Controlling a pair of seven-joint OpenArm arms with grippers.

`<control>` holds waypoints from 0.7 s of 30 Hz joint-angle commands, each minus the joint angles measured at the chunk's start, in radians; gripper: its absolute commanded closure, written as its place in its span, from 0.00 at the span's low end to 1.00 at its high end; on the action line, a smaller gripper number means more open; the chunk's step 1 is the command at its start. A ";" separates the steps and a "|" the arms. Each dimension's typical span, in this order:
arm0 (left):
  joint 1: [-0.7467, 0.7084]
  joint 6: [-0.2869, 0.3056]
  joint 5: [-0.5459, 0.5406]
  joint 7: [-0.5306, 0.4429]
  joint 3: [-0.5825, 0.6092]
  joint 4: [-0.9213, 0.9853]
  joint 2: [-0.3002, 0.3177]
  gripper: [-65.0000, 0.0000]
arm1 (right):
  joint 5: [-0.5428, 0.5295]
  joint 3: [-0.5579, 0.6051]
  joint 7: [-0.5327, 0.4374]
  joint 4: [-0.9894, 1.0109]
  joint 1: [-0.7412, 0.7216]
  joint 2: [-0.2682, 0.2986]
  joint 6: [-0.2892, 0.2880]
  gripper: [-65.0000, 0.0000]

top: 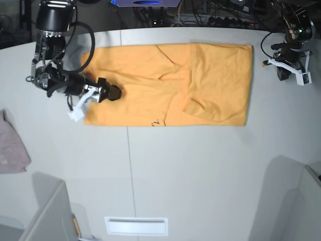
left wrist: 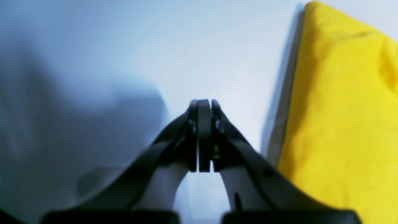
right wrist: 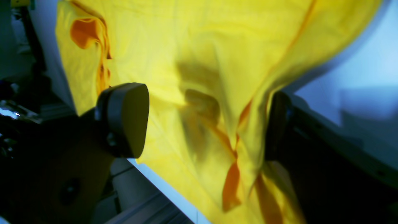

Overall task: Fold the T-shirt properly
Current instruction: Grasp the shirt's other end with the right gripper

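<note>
The large orange-yellow cotton T-shirt (top: 165,85) lies flat, partly folded, on the white table (top: 200,175): light, limp, best pinched at a hem. Right gripper (right wrist: 199,121) stands spread over its edge; left gripper (left wrist: 204,137), closed and empty, sits just beside it.

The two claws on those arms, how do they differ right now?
The left gripper is shut, pinching nothing, and sits off the T-shirt over bare table. The right gripper is wide open, over the shirt with cloth between its fingers. Both are black two-fingered claws.
</note>
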State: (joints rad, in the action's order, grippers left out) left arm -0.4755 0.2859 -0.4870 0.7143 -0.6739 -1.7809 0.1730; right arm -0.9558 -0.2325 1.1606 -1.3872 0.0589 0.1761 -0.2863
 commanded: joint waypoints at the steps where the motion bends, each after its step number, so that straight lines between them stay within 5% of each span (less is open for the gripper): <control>1: 0.001 0.008 -0.011 -0.018 0.013 -0.014 0.012 1.00 | 0.091 0.003 0.017 0.033 0.009 0.007 0.015 0.32; 6: 0.001 0.005 -0.003 -0.018 0.076 -0.009 0.012 1.00 | 0.093 0.005 0.017 0.061 -0.012 0.010 0.015 0.67; 15: 0.001 0.002 0.000 -0.018 0.176 -0.010 -0.037 1.00 | 0.209 0.003 0.019 0.065 -0.066 0.004 0.054 1.00; 21: 0.001 0.000 0.000 -0.018 0.257 -0.010 -0.039 1.00 | 0.280 0.003 0.017 0.024 -0.103 0.006 0.060 1.00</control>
State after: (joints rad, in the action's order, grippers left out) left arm -0.4740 0.2840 -0.4759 0.7143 -0.4126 -1.7760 0.1280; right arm -0.7170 -0.2260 1.1755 -1.3563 -0.0368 0.1650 -0.2420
